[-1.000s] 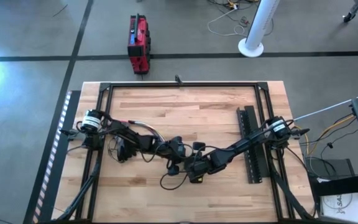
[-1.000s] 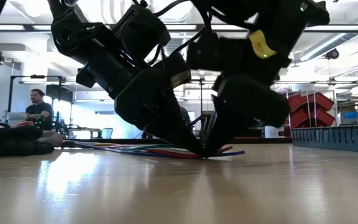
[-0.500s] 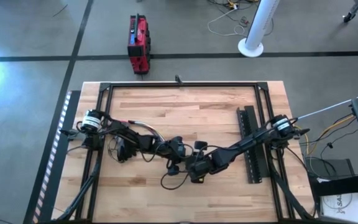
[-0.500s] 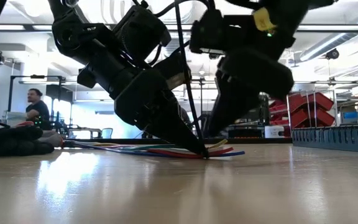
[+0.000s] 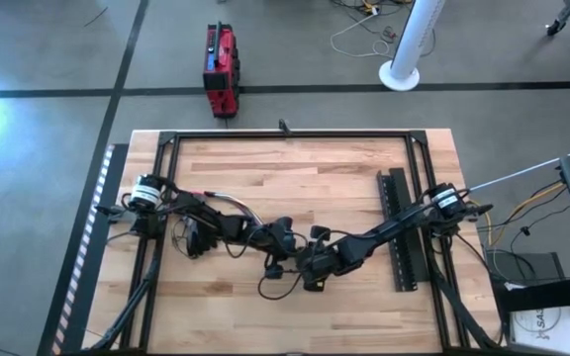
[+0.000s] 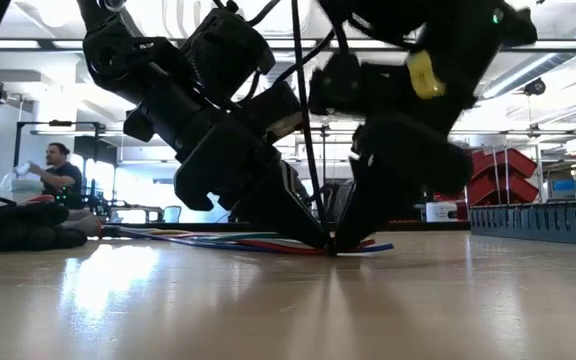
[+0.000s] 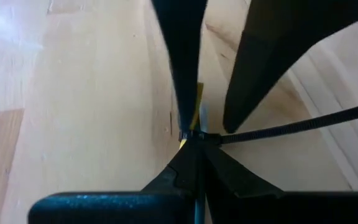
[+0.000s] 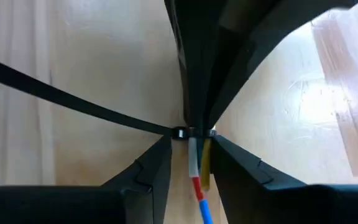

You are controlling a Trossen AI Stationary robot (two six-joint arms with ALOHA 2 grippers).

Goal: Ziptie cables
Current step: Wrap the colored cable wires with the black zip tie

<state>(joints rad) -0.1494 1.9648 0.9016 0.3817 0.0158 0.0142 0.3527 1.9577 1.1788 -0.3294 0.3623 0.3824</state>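
Observation:
The cables (image 6: 218, 240), thin coloured wires, lie flat on the table and run left from the spot where both grippers meet. Their red, yellow and blue ends (image 8: 199, 174) show between my right gripper's fingers. The ziptie (image 7: 291, 127) is looped round the bundle; its small head (image 8: 180, 132) sits at the fingertips, and its thin black strip (image 6: 298, 100) rises between the arms. My left gripper (image 5: 287, 259) and right gripper (image 5: 305, 269) face each other tip to tip at mid-table, the left shut on the bundle, the right open around it. My left gripper pinches the cables right beside the ziptie's head (image 7: 188, 134) with the ends of its two fingers. The fingers slant down from the table's left. The bundle stays on the table there. My right gripper comes slanting down from the table's right, its fingers (image 8: 151, 165) lying along the wire ends (image 8: 197, 155). They stand apart around the bundle at the ziptie's loop. The left gripper stands over the very tips, so the exact gap is hidden.
A long wide black perforated bar (image 5: 399, 232) lies on the table's right part under the right arm. A black frame (image 5: 285, 133) runs round the table top. A person (image 6: 58, 170) sits in the room far behind the table's left side.
My right gripper has tipped up a little and come back down onto the bundle, staying at the same spot. The ziptie's strip, not seen a second ago in the low view, now stands up between the two grippers. My left gripper has kept its hold.

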